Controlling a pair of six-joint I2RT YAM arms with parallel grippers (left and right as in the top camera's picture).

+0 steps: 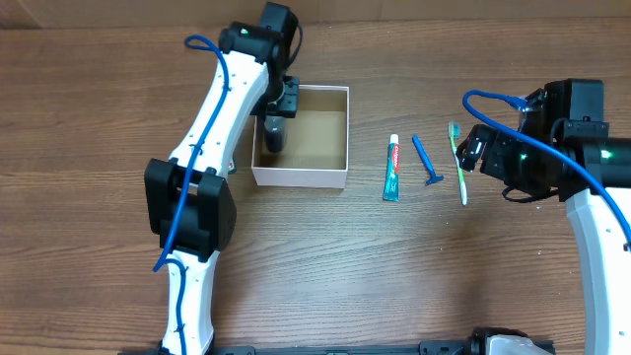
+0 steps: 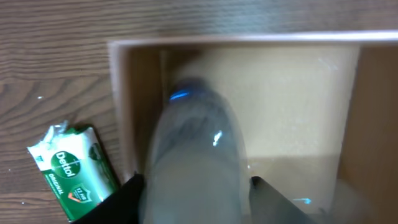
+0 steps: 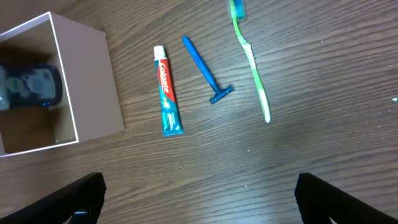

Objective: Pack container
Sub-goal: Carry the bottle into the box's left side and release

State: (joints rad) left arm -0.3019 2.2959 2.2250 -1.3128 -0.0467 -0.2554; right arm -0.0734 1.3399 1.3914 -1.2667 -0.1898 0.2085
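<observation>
The container [image 1: 300, 177], a square white-walled box with a brown inside, stands left of centre. My left gripper [image 1: 279, 110] reaches into its left side and is opening around a dark grey bottle [image 1: 274, 135]. In the left wrist view the bottle [image 2: 193, 149] fills the space between the fingers [image 2: 196, 183], over the container's floor and inside its rim [image 2: 249, 38]. My right gripper [image 1: 473, 153] is open and empty above the table [image 3: 199, 180]. The container [image 3: 93, 81] with the bottle [image 3: 31, 87] shows in the right wrist view too.
A Colgate toothpaste tube [image 1: 392, 169], a blue razor [image 1: 426, 161] and a green toothbrush [image 1: 458, 160] lie in a row right of the container. A green Dettol soap pack [image 2: 74, 171] lies just outside the container's left wall.
</observation>
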